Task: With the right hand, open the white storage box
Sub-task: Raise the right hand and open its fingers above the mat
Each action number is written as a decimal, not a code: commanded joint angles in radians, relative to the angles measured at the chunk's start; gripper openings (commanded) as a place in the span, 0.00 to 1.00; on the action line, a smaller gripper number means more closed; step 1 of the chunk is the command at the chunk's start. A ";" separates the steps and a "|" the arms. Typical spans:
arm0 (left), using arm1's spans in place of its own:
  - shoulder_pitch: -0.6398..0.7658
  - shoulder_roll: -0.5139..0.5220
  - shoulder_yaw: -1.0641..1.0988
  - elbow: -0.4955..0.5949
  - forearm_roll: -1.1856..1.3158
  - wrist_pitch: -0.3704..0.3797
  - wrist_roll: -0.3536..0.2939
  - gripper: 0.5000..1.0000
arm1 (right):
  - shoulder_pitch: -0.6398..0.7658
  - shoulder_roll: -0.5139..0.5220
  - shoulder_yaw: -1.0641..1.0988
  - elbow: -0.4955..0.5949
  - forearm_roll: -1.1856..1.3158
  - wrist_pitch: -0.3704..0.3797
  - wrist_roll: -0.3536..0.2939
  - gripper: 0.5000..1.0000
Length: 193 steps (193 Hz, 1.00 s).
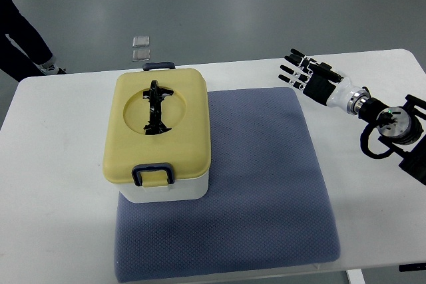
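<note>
I see a white surface (pixel 60 164), a blue-grey mat (pixel 266 184) lying on it, two small clear packets (pixel 141 47) on the grey floor (pixel 233 4) beyond, a person's dark leg (pixel 20 34) at far left

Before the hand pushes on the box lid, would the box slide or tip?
The box looks wide and squat, so tipping seems unlikely. It sits on a textured mat, which probably resists sliding. Both latches look closed, so the lid likely stays rigid.
</note>
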 commanded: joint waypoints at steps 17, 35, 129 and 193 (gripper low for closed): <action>0.000 0.000 0.001 0.002 -0.001 0.005 -0.002 1.00 | 0.000 0.000 -0.001 0.000 -0.015 0.000 0.000 0.87; 0.000 0.000 0.000 -0.002 0.000 0.005 -0.003 1.00 | 0.000 -0.001 -0.001 0.000 -0.017 0.001 0.000 0.87; -0.013 0.000 0.001 -0.002 0.000 -0.001 -0.002 1.00 | 0.046 -0.014 -0.005 -0.003 -0.090 -0.034 0.000 0.86; -0.013 0.000 0.003 -0.002 0.000 -0.001 -0.002 1.00 | 0.075 -0.009 -0.004 -0.003 -0.095 -0.035 0.002 0.86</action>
